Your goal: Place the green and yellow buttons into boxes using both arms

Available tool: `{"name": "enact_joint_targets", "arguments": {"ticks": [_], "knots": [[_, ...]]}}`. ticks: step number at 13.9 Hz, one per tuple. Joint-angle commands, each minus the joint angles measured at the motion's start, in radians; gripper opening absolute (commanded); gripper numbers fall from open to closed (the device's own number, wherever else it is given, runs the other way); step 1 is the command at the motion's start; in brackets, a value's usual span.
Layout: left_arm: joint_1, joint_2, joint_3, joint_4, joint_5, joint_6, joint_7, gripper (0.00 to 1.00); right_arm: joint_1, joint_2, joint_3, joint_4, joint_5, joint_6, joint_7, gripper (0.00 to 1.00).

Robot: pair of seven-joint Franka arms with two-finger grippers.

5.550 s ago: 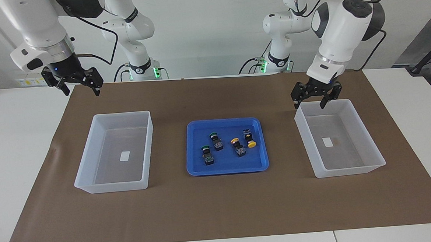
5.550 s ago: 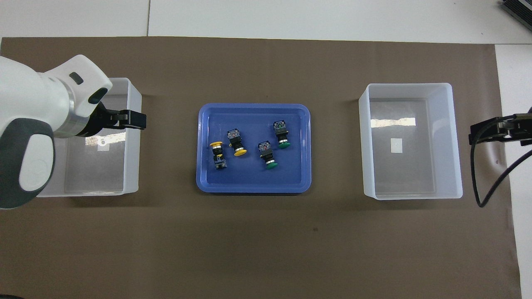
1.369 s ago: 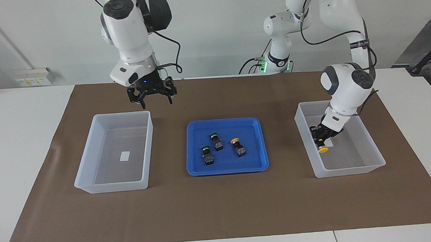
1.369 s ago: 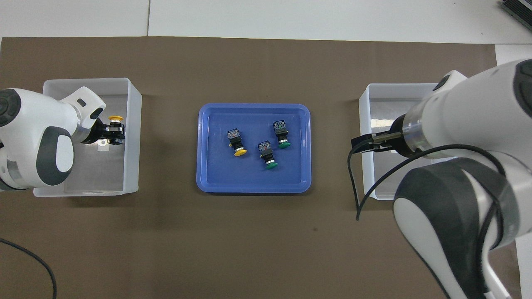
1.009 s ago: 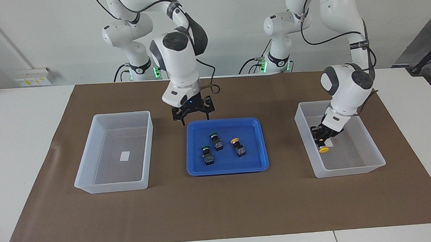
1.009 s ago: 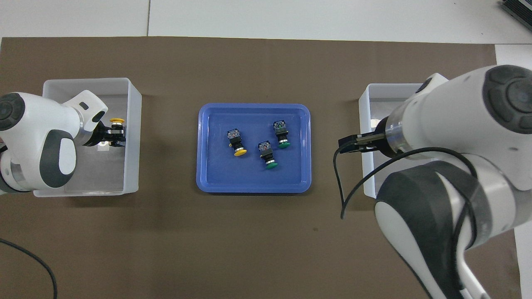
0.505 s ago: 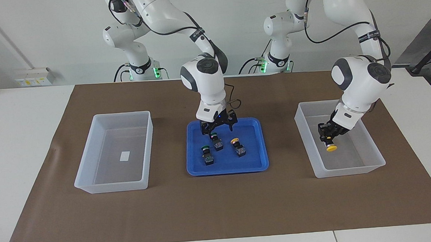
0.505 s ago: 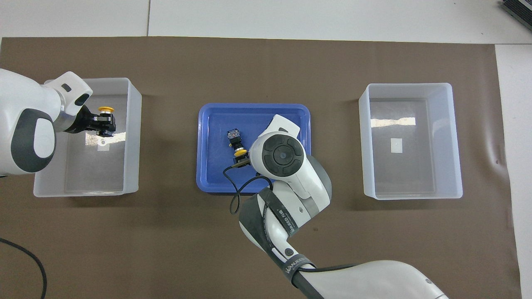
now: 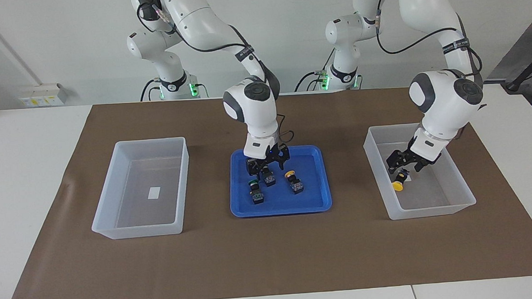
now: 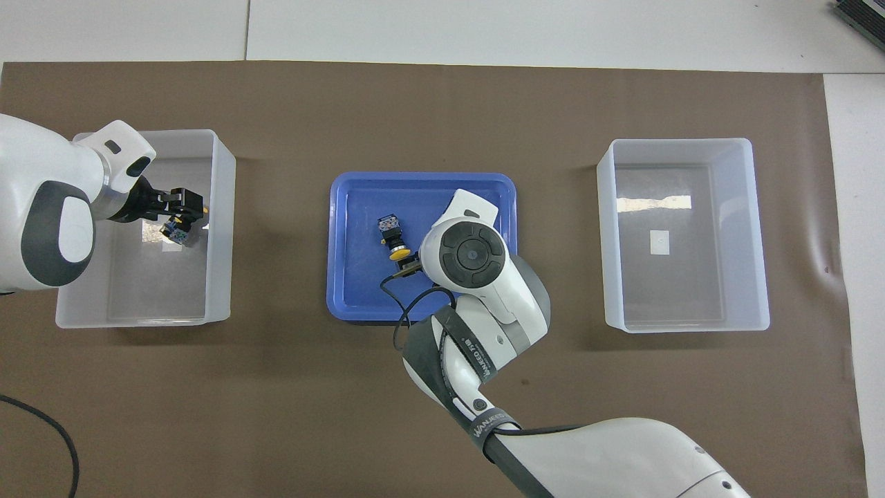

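At the right of the facing view, the left gripper (image 9: 407, 162) hung spread open inside one box (image 9: 451, 209), a yellow button (image 9: 399, 183) lying loose just under it: 1 drop looked done. At frame centre the right gripper (image 9: 267, 163), open, straddled a green button (image 9: 267, 176) in the blue tray (image 9: 317, 206), beside another green button (image 9: 255, 192) and a yellow button (image 9: 293, 181). Next it likely needed to close, lift, and carry to the empty box (image 9: 115, 228).
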Motion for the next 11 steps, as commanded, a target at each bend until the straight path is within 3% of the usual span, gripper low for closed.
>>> {"name": "enact_joint_targets", "arguments": {"ticks": [1, 3, 4, 7, 8, 10, 11], "knots": [[-0.014, 0.01, -0.003, 0.07, -0.011, -0.056, -0.004, 1.0, -0.008, 0.023, 0.007, 0.0, -0.019, 0.031, -0.007, 0.74], [-0.066, 0.01, -0.004, 0.098, -0.014, -0.083, -0.098, 1.0, -0.002, 0.018, 0.007, -0.013, -0.019, 0.025, -0.006, 0.69], [-0.097, 0.012, -0.004, 0.101, -0.014, -0.078, -0.161, 1.0, -0.002, 0.015, 0.007, -0.025, -0.019, 0.027, -0.006, 0.6], [-0.189, 0.013, -0.004, 0.092, -0.015, -0.044, -0.344, 1.0, -0.002, 0.012, 0.007, -0.043, -0.022, 0.025, -0.012, 0.18], [-0.217, 0.012, -0.004, 0.083, -0.015, -0.011, -0.41, 1.0, -0.002, 0.01, 0.006, -0.045, -0.022, 0.022, -0.01, 0.0], [-0.269, 0.009, -0.006, 0.045, -0.017, 0.066, -0.534, 1.0, -0.008, -0.009, -0.008, -0.011, -0.019, -0.063, -0.003, 0.0], [-0.298, 0.007, -0.006, 0.023, -0.017, 0.101, -0.582, 0.98, -0.039, -0.061, -0.017, -0.004, -0.016, -0.121, -0.007, 0.0]]}}
